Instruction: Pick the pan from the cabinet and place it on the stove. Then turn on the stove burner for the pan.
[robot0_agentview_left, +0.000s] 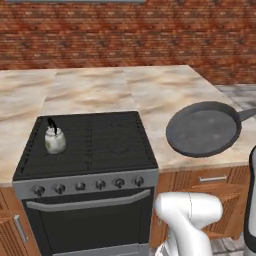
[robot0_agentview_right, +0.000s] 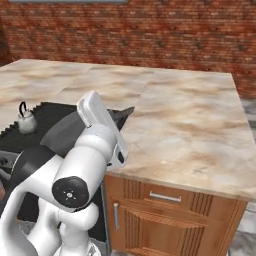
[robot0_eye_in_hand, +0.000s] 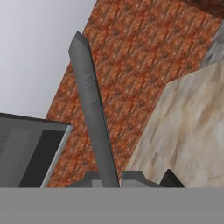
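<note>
Pan (robot0_agentview_left: 202, 129) hangs in the air above the counter (robot0_agentview_left: 150, 85), just right of the stove (robot0_agentview_left: 90, 145). Gripper (robot0_eye_in_hand: 109, 177) is clamped on the pan's handle, seen edge-on in the hand view. Judgement: rigid, smooth metal, its weight out at the round end, so it may twist in the fingers; a hold closer to the bowl would steady it.

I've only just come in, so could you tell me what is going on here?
The robot's end effector is shut on the pan, gripping its long handle. The pan is held over the counter to the right of the stove, not yet on the grate. A small kettle sits on the stove's left side.
</note>
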